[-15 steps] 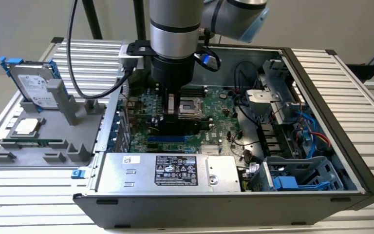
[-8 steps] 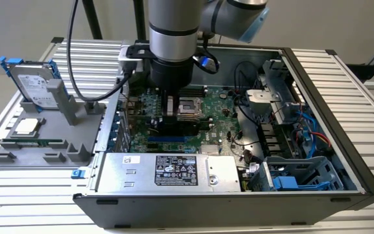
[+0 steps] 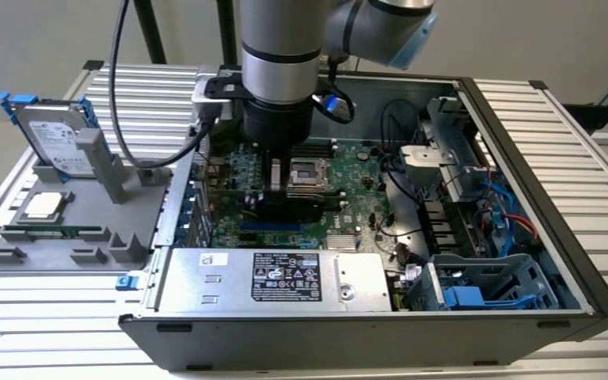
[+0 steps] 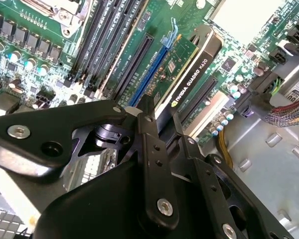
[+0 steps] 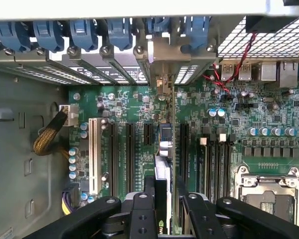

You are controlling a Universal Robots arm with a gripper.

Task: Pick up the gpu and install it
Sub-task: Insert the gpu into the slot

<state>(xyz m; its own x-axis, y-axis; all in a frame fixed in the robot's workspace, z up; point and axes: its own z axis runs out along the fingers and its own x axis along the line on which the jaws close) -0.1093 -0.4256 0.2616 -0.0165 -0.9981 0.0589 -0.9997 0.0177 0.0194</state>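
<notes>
Tool (image 4: 159, 124) astride half-hidden gpu (image 4: 189, 79)

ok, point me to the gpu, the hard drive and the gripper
gpu (image 4: 189, 82), second wrist view, black cooler edge.
hard drive (image 3: 56, 138), exterior view, silver face.
gripper (image 5: 165, 191), first wrist view, between fingertips, shut on the gpu.

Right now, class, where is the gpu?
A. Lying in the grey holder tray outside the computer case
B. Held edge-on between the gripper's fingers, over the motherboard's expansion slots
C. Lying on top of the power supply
B: in the second wrist view the gripper clamps the gpu edge-on over the motherboard slots.
</notes>
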